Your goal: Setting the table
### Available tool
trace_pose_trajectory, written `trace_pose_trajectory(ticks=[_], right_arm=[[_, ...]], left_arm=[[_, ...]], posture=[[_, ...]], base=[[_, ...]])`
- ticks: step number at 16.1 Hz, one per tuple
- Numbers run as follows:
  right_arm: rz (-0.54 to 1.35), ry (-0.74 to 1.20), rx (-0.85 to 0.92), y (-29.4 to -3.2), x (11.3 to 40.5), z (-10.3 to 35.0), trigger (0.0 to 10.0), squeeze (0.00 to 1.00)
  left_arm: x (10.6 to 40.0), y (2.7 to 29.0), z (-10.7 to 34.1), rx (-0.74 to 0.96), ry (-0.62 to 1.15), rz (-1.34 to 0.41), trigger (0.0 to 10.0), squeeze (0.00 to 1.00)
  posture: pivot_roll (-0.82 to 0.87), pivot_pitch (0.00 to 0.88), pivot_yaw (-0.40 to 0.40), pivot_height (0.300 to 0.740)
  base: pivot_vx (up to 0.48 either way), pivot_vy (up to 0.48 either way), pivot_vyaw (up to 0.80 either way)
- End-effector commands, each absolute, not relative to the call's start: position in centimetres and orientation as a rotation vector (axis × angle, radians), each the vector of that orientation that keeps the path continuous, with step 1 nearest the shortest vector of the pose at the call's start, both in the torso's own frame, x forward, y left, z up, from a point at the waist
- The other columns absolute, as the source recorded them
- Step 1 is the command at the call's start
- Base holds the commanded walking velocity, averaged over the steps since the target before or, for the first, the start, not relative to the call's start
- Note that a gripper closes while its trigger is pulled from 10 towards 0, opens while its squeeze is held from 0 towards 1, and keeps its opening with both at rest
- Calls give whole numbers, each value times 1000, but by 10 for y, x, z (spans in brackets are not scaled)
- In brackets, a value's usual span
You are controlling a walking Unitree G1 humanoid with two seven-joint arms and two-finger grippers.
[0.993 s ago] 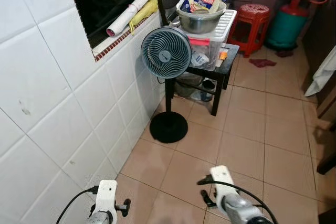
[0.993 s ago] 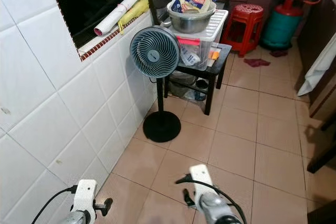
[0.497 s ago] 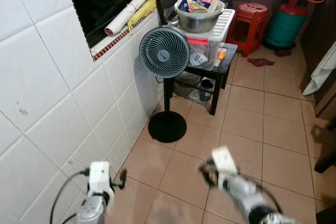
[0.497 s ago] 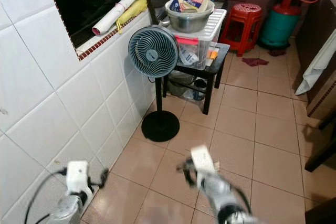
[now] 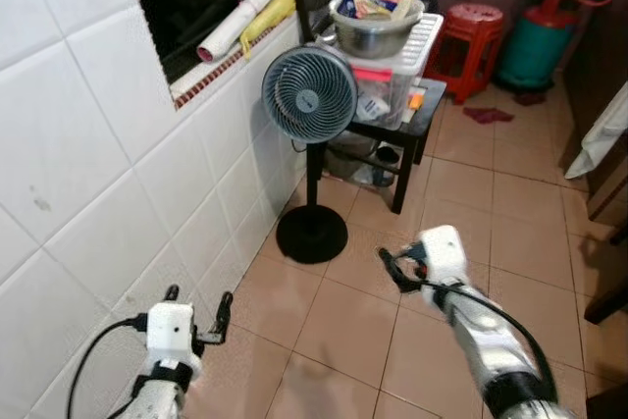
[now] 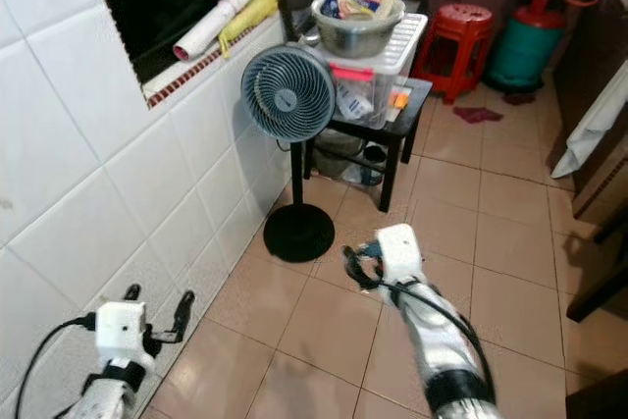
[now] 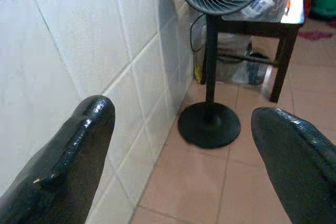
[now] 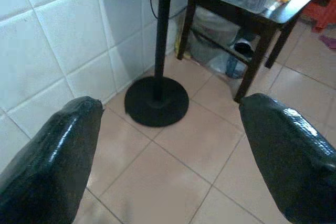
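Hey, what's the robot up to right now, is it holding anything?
Nothing is in hand. Both arms are raised in front of the robot over a tiled floor, the left gripper and right gripper both open and empty. Ahead stand a pedestal fan by the white tiled wall and a dark chair carrying a plastic bin topped with a metal bowl. No table setting has started.

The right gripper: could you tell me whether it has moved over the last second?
Yes. The right gripper, open and empty, has risen and reached forward, closer to the pedestal fan's round black base than before.
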State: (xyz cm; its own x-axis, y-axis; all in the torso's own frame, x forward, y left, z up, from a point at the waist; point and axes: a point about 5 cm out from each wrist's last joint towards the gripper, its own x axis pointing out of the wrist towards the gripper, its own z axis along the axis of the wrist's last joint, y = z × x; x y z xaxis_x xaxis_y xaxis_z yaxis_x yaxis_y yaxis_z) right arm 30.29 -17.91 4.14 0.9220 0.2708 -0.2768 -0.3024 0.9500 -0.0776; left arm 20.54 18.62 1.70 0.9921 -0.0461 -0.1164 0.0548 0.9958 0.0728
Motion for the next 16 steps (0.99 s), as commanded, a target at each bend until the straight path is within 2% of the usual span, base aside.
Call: trace_pose_trajectory(ticks=[1,4,7,10,13,16], right_arm=[[304,243,-103,-188,292,50,10000,0],[203,280,-49,-207,262,42,10000,0],[187,282,-25,-206,240,44,10000,0],[144,302,-25,-211,224,50,10000,0],[139,281,-22,-205,229,61,10000,0],[215,290,-38,-189,244,61,10000,0]], left_arm=[[198,191,30,118,104,-57,10000,0],[193,193,38,134,98,-38,10000,0],[198,184,50,140,57,-46,10000,0],[201,175,72,149,17,-33,10000,0],[195,174,84,125,22,-21,10000,0],[202,173,86,99,17,19,10000,0]], posture=[[-93,54,28,740],[-120,57,36,740],[-160,64,38,740],[-186,108,69,740],[-173,133,52,740],[-148,99,27,740]], base=[[0,0,0],[0,0,0],[0,0,0],[0,0,0],[0,0,0],[0,0,-756]])
